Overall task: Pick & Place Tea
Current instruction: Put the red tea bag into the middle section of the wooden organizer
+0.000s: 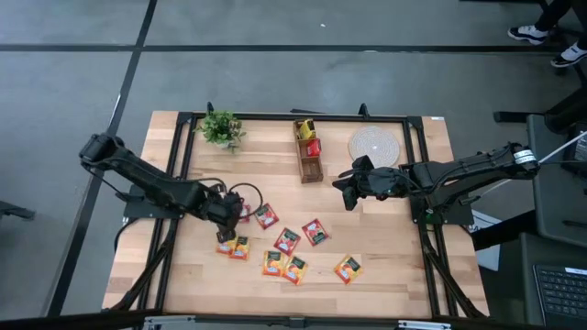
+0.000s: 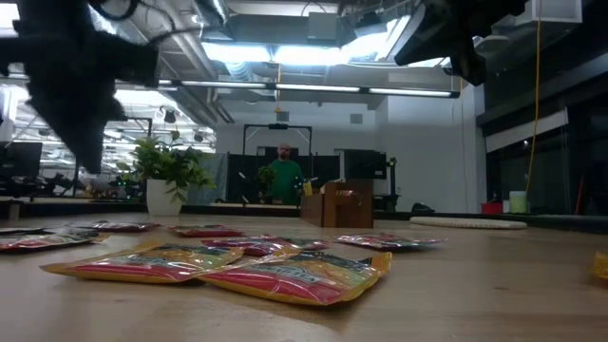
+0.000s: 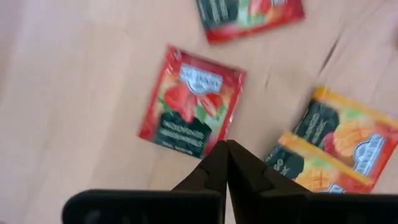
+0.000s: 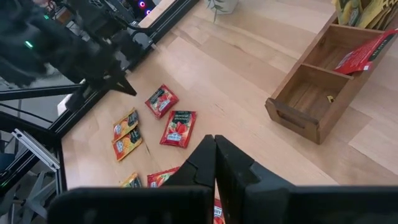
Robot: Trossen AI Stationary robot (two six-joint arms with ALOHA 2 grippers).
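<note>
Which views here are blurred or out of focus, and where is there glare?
Left wrist view: motion-blurred; the red sachet label is barely legible, the left tool dark and soft. Low view: the nearest sachets are soft-focused, ceiling lights glare, arms show as silhouettes. Right wrist view: fairly sharp on the wooden box, soft at its edges. High view: evenly lit, no strong shadows.

Tea sachets [image 1: 287,247] lie scattered at the table's [image 1: 404,275] six o'clock; a wooden box [image 1: 310,151] sits at twelve, plant [image 1: 220,127] at ten, mat [image 1: 374,144] at two.
</note>
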